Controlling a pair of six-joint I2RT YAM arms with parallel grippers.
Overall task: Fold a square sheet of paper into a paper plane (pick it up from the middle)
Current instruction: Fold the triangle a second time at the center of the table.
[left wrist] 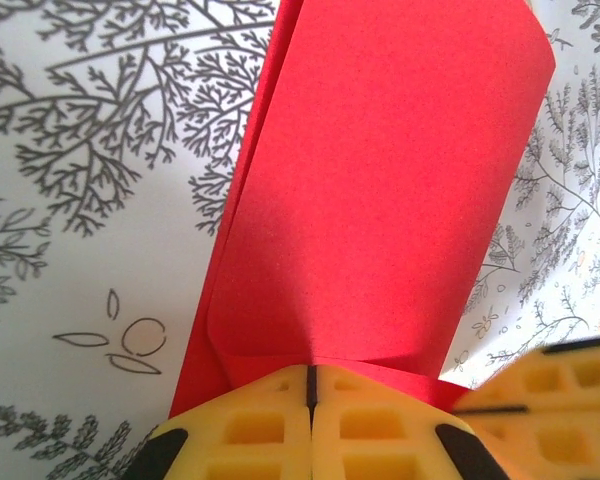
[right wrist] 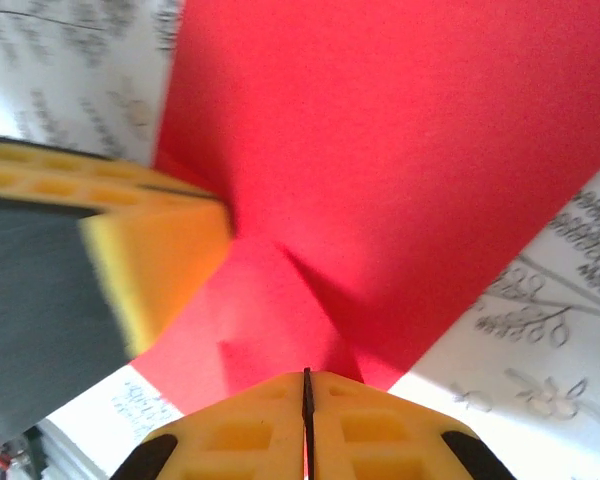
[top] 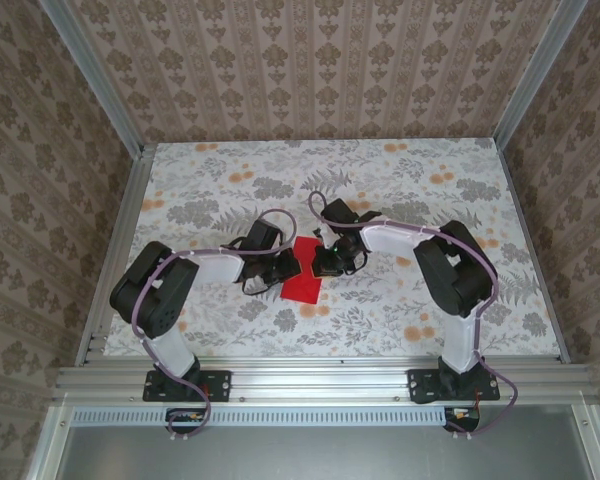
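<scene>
Plainly we are in an early fold, not a finished dart. Just left of the middle of the table (top: pixel 280 170), our left gripper (left wrist: pixel 310 385) has its jaws pressed together with no gap, and the near edge of the square sheet of paper (left wrist: pixel 380 180) runs into its tips, so we judge it to be pinching that edge. The sheet lies at the middle of the table, doubled lengthwise, with an upper flap curving loosely over a lower layer that peeks out along one side. The bend is soft, not a sharp crease. Just right of the middle, our right gripper (right wrist: pixel 307 380) is open just a crack, red paper meeting its tips, so it does not seem to nip the sheet yet, beside its partner. We take this step to be the half fold that makes the centre crease. The next move calls for drawing the flap over until its edges match the layer below, then pressing the bend flat against the table, with both arms moving together so the thin paper neither tears nor slips. Counting up: one red sheet, no paper plane yet, two arms, two grippers, one table.
</scene>
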